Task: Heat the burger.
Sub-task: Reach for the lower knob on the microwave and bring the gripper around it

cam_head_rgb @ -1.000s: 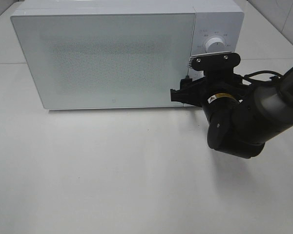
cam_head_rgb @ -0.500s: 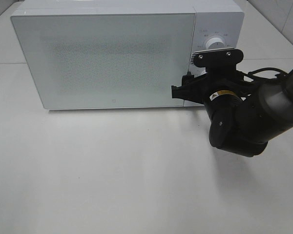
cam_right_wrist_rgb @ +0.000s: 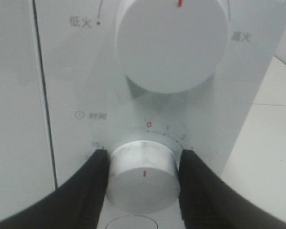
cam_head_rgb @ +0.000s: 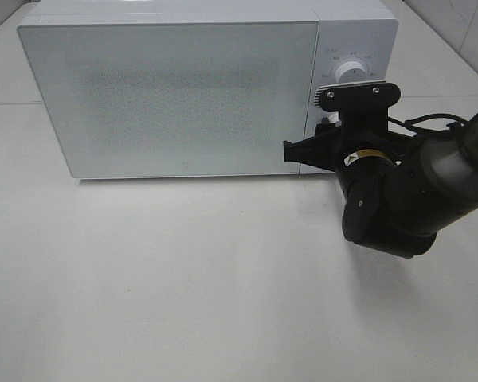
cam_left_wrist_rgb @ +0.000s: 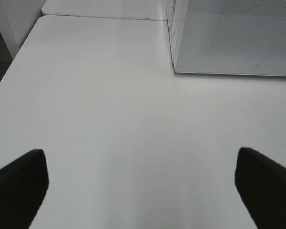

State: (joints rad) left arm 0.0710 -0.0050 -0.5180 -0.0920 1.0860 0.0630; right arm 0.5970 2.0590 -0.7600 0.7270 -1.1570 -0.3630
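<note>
The right claw [cam_right_wrist_rgb: 144, 177] is pinching the timer knob [cam_right_wrist_rgb: 143, 162] on the microwave [cam_head_rgb: 183, 95]. Its two black fingers [cam_right_wrist_rgb: 88, 191] lie flat against the knob's sides at the dial's 9 and 3 o'clock, and no gap shows on either side. The knob's axis points straight out of the control panel [cam_head_rgb: 328, 111] and runs in line with the claw's reach, so the coming move looks like a pure roll of the wrist about that axis. The red line [cam_right_wrist_rgb: 144, 173] on the knob's face points at the 0 mark at the dial's 12 o'clock. The numbers climb clockwise from there, so clockwise is the likely direction to turn. The larger power knob [cam_right_wrist_rgb: 171, 43] sits just beyond the timer knob on the dial's 12 o'clock side, and nothing touches it.

The burger is not visible in any view. The door [cam_head_rgb: 175, 87] is shut and frosted, so the burger is probably inside, at about 9 o'clock from the right claw in the high view.

The left claw [cam_left_wrist_rgb: 143, 179] is spread wide and holds nothing. It hangs over the bare table [cam_head_rgb: 183, 278], with the microwave's near corner ahead of it. The right arm is clearly the one placed for this move.
</note>
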